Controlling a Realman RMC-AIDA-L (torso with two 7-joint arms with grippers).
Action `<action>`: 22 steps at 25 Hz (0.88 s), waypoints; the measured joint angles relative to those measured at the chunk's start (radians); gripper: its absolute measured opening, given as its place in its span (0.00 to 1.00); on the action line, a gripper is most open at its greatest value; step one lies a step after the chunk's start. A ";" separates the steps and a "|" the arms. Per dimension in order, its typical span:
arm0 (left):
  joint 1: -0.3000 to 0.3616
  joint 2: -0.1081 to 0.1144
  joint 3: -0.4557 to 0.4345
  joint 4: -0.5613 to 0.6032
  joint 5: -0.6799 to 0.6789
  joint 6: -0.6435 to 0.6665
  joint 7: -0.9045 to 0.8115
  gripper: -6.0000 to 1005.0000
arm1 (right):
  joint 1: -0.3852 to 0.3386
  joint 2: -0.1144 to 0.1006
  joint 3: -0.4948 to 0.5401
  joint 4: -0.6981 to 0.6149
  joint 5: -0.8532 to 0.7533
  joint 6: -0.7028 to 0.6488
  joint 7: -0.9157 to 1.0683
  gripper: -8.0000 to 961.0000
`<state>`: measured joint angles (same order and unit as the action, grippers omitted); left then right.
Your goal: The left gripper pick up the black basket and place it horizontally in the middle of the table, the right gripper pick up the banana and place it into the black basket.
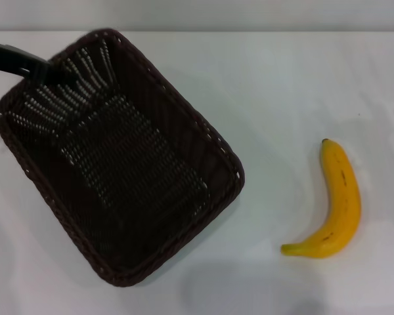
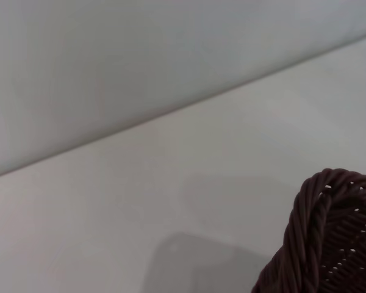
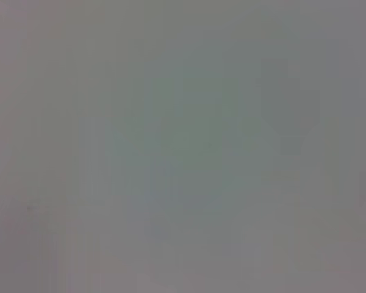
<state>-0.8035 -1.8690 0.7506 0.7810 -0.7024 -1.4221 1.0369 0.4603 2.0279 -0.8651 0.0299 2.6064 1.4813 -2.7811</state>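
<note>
A yellow banana (image 1: 336,205) lies on the white tabletop (image 1: 282,85) at the right, long axis running near to far, stem end far. At the left a black basket (image 1: 118,157) sits diagonally. The left gripper (image 1: 43,69) is at its far left rim; whether it is clamped there cannot be told.

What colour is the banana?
Yellow with thin brown marks and a dark stem; head view shows the banana best.

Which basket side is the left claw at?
The far-left side of the basket, by the table's back edge; the left claw meets the rim there, the other three sides are free.
</note>
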 joint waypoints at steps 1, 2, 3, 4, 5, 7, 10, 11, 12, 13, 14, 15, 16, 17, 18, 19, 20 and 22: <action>0.008 0.007 -0.001 0.000 -0.025 -0.004 -0.001 0.22 | 0.000 0.000 0.000 -0.001 0.000 -0.003 0.000 0.91; 0.021 0.018 -0.001 0.000 -0.062 -0.012 -0.004 0.22 | 0.000 0.000 0.001 -0.002 0.000 -0.007 0.000 0.91; 0.021 0.018 -0.001 0.000 -0.062 -0.012 -0.004 0.22 | 0.000 -0.001 0.003 -0.004 0.000 -0.013 0.000 0.91; 0.027 0.023 -0.004 0.000 -0.081 -0.018 -0.007 0.21 | 0.000 -0.001 0.005 -0.004 0.000 -0.017 0.000 0.91; 0.032 0.028 -0.008 -0.002 -0.096 -0.024 -0.010 0.21 | 0.000 -0.001 0.006 -0.004 0.000 -0.021 0.000 0.91; 0.039 0.030 -0.041 -0.006 -0.115 -0.040 -0.019 0.21 | 0.002 -0.001 0.008 -0.004 0.000 -0.025 0.000 0.91; 0.049 0.027 -0.113 -0.007 -0.130 -0.056 -0.033 0.20 | 0.002 -0.002 0.008 -0.005 0.000 -0.028 0.000 0.91; 0.055 0.025 -0.141 -0.007 -0.138 -0.059 -0.040 0.20 | 0.003 -0.003 0.008 -0.005 0.000 -0.031 0.000 0.91; 0.060 0.025 -0.153 -0.008 -0.146 -0.059 -0.047 0.20 | 0.003 -0.003 0.008 -0.005 0.000 -0.033 0.000 0.91; 0.069 0.024 -0.168 -0.009 -0.157 -0.059 -0.056 0.20 | 0.003 -0.003 0.008 -0.005 0.000 -0.035 0.000 0.91; 0.077 0.023 -0.173 -0.010 -0.171 -0.058 -0.062 0.20 | 0.004 -0.004 0.008 -0.005 0.000 -0.037 0.000 0.91; 0.087 0.022 -0.177 -0.011 -0.187 -0.057 -0.066 0.20 | 0.005 -0.004 0.008 -0.005 0.000 -0.037 0.000 0.91; 0.097 0.021 -0.179 -0.013 -0.207 -0.055 -0.067 0.20 | 0.005 -0.004 0.008 -0.007 0.000 -0.038 0.000 0.91; 0.106 0.019 -0.180 -0.015 -0.224 -0.052 -0.068 0.19 | 0.006 -0.004 0.008 -0.010 0.000 -0.039 0.000 0.91; 0.118 0.017 -0.180 -0.018 -0.252 -0.049 -0.070 0.19 | 0.007 -0.005 0.008 -0.015 0.000 -0.041 0.000 0.91; 0.131 0.016 -0.180 -0.021 -0.277 -0.046 -0.072 0.20 | 0.007 -0.005 0.008 -0.019 0.000 -0.044 0.000 0.91; 0.139 0.015 -0.181 -0.026 -0.301 -0.044 -0.074 0.20 | 0.007 -0.005 0.008 -0.022 0.000 -0.047 -0.001 0.91; 0.162 0.015 -0.191 -0.051 -0.367 -0.039 -0.077 0.20 | 0.008 -0.005 0.008 -0.034 0.000 -0.057 -0.004 0.91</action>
<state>-0.6415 -1.8540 0.5597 0.7296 -1.0689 -1.4608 0.9596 0.4681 2.0226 -0.8575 -0.0042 2.6061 1.4246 -2.7848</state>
